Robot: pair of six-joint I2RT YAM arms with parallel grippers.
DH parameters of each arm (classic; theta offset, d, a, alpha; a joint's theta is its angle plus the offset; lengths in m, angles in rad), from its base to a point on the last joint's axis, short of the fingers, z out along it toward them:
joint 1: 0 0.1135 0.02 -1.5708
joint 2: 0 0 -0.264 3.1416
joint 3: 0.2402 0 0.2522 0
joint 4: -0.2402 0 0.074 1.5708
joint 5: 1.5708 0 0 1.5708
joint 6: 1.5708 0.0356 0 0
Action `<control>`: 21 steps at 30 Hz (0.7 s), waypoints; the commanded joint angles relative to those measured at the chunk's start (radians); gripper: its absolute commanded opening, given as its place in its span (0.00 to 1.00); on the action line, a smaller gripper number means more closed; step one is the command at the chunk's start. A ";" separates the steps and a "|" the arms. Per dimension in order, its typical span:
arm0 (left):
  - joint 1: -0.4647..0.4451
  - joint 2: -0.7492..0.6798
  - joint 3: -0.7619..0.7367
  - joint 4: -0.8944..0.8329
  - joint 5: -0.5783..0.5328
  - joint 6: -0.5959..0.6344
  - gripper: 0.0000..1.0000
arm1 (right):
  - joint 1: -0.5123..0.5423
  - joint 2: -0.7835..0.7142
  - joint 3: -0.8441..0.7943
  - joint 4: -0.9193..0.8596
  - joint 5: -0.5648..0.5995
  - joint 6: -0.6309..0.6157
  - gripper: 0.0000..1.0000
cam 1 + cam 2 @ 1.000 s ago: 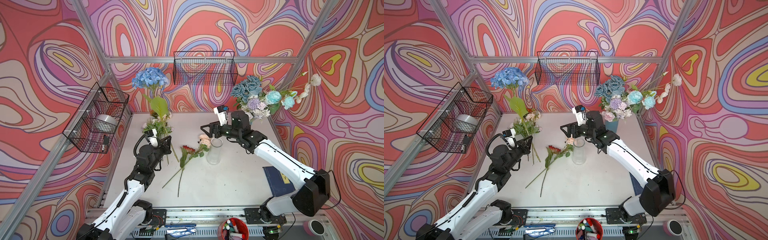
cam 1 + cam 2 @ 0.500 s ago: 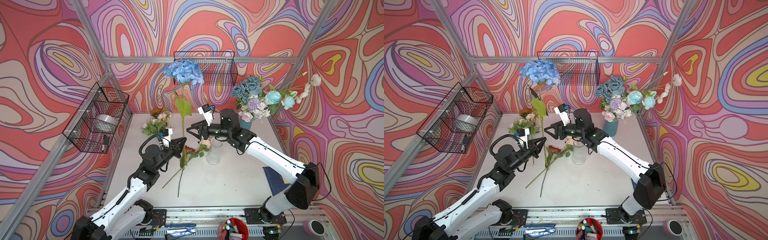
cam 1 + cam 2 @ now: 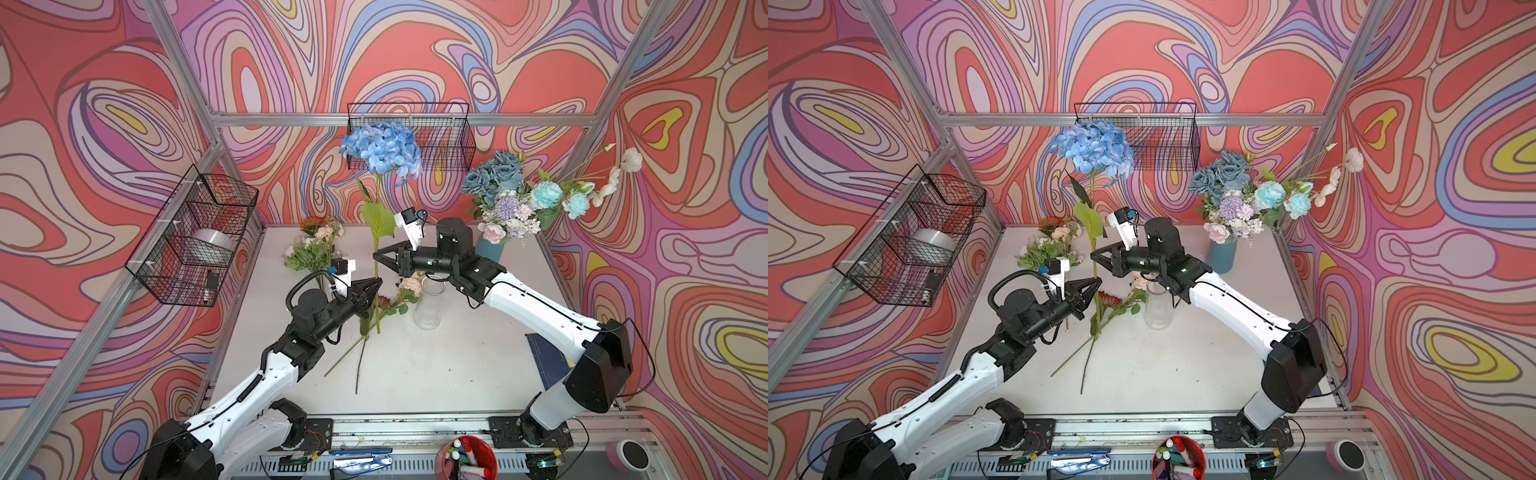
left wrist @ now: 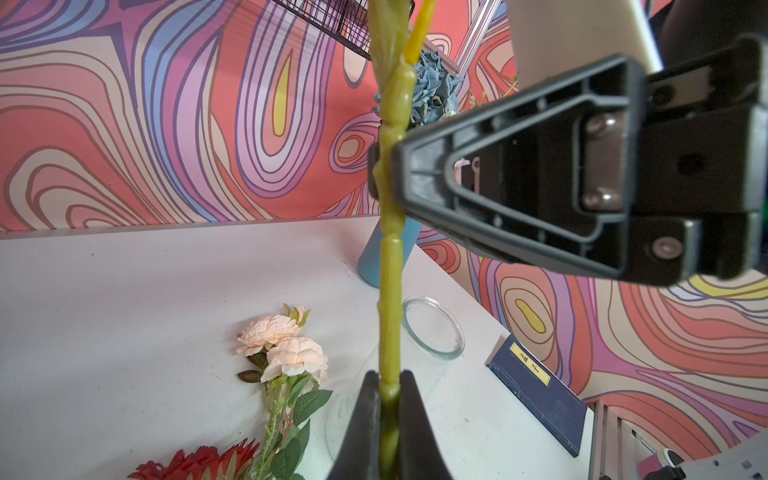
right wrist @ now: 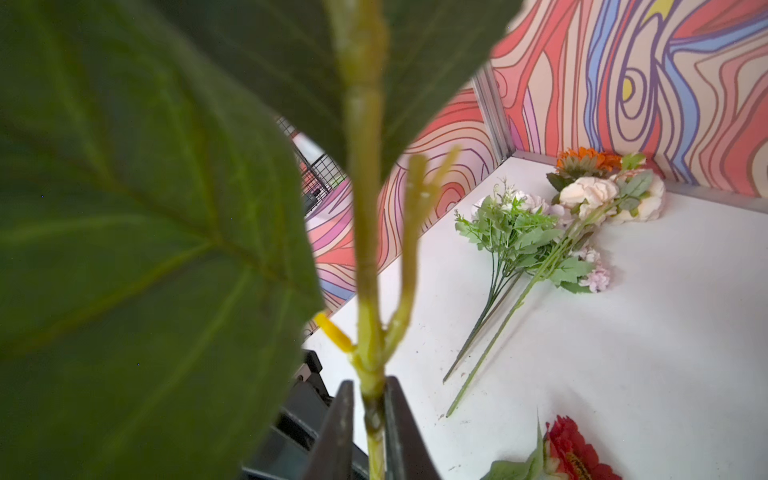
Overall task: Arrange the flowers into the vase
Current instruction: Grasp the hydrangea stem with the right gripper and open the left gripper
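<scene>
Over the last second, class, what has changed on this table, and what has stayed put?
The left gripper, shut on the blue hydrangea, carried it from the back left toward the glass vase. The right gripper reached across and closed on its stem above. The vase and the loose flowers stayed put.

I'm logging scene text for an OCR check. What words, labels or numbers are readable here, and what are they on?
No text reads clearly.
yellow label on the dark blue book: two Chinese-looking characters, too blurred to read.
markers in the red cup: labels too small to read.
</scene>
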 commanded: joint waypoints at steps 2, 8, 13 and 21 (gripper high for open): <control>-0.009 -0.007 0.041 0.050 0.022 0.029 0.00 | 0.013 0.003 -0.014 0.020 -0.026 0.005 0.03; -0.009 -0.022 0.029 0.069 -0.008 -0.004 0.59 | 0.012 -0.011 -0.032 0.005 0.005 -0.012 0.00; -0.009 -0.063 0.003 0.079 -0.085 -0.020 0.88 | 0.012 -0.043 -0.039 -0.032 0.091 -0.069 0.00; -0.003 -0.139 -0.069 -0.031 -0.380 -0.086 0.99 | 0.011 -0.124 -0.011 -0.153 0.403 -0.215 0.00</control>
